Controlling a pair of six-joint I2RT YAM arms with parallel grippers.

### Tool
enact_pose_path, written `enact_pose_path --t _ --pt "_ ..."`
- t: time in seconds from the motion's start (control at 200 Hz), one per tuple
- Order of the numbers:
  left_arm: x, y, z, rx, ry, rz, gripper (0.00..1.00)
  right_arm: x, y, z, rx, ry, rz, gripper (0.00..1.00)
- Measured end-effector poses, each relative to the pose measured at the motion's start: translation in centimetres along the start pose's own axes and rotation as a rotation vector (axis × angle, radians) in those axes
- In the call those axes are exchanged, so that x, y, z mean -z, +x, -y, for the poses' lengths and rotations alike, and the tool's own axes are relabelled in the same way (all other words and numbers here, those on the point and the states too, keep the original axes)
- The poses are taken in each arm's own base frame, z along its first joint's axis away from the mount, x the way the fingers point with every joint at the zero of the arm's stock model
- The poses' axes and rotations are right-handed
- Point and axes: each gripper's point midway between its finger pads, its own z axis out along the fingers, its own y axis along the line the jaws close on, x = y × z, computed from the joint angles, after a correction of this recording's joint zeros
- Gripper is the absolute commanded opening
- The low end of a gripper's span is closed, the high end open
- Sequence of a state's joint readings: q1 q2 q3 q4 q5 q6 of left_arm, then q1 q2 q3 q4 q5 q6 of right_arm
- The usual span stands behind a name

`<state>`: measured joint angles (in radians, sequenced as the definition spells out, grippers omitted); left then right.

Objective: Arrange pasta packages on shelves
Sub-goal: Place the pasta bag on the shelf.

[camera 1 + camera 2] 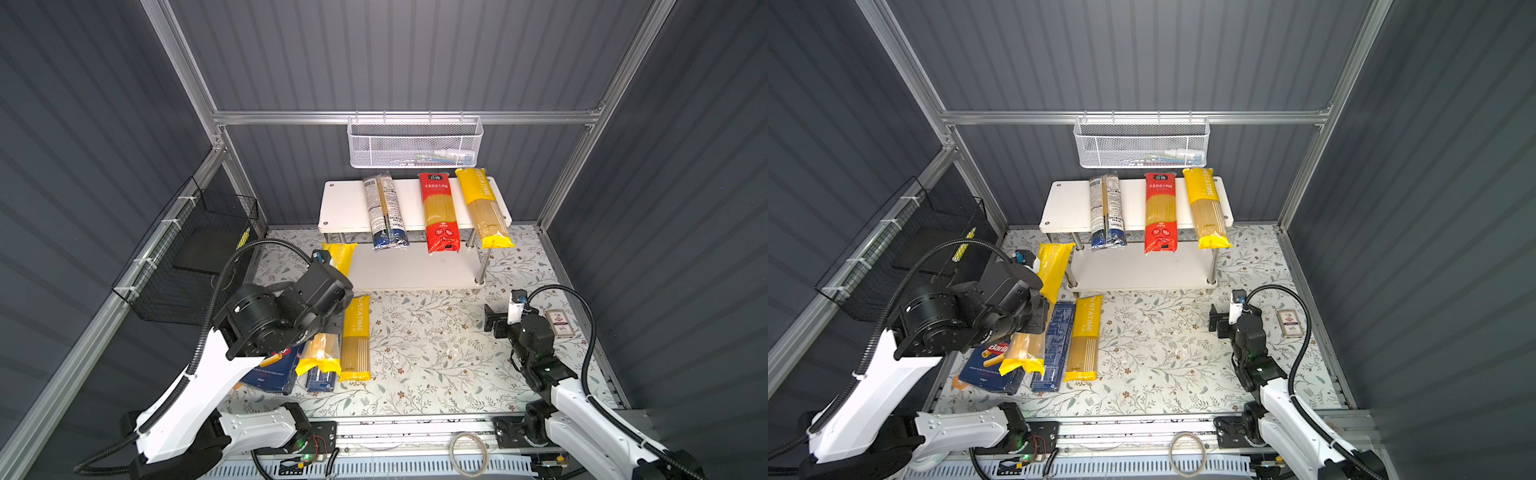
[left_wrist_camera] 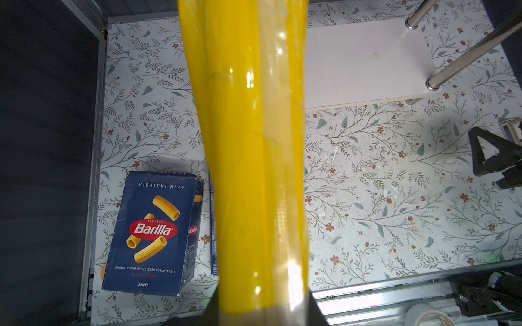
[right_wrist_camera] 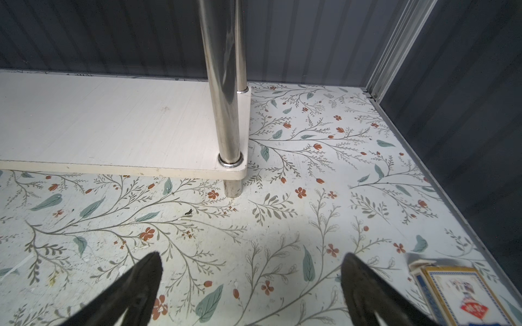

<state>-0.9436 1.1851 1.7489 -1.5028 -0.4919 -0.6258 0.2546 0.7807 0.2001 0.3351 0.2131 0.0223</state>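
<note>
Left hand [image 2: 262, 313] clenched on a yellow spaghetti bag [image 1: 1052, 266], raised over the counter [image 1: 436, 353] beside the shelves [image 1: 415, 270]
Right hand [image 3: 251, 262] spread wide and empty near the shelves' right front leg [image 3: 226, 113]; grey-and-blue bag [image 1: 386, 212], red bag [image 1: 439, 212] and second yellow bag [image 1: 484, 208] lie across the top board [image 1: 345, 203], ends overhanging; third yellow bag [image 1: 355, 336], narrow blue box [image 1: 1057, 345] and Barilla box [image 2: 149, 231] lie on the counter by the left arm

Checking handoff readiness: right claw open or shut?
Open: the right claw shows fingers wide apart, only floral mat between them.
</note>
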Motion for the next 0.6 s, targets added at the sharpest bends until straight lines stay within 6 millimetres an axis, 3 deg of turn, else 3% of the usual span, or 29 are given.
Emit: enact_pose_path --t 0.115,0.36,0.6 --pt "0.1 -1.3 0.6 -0.048 -0.005 0.014 0.21 0.0 0.0 0.0 0.0 0.0 0.0 0.99" --pt "1.6 -7.2 2.0 -0.119 -0.014 0.146 0.2 0.0 0.2 0.0 0.002 0.0 -0.007 0.99" --pt "-1.0 -11.7 0.3 -0.097 -0.059 0.143 0.14 0.0 0.3 0.0 0.003 0.0 -0.012 0.99"
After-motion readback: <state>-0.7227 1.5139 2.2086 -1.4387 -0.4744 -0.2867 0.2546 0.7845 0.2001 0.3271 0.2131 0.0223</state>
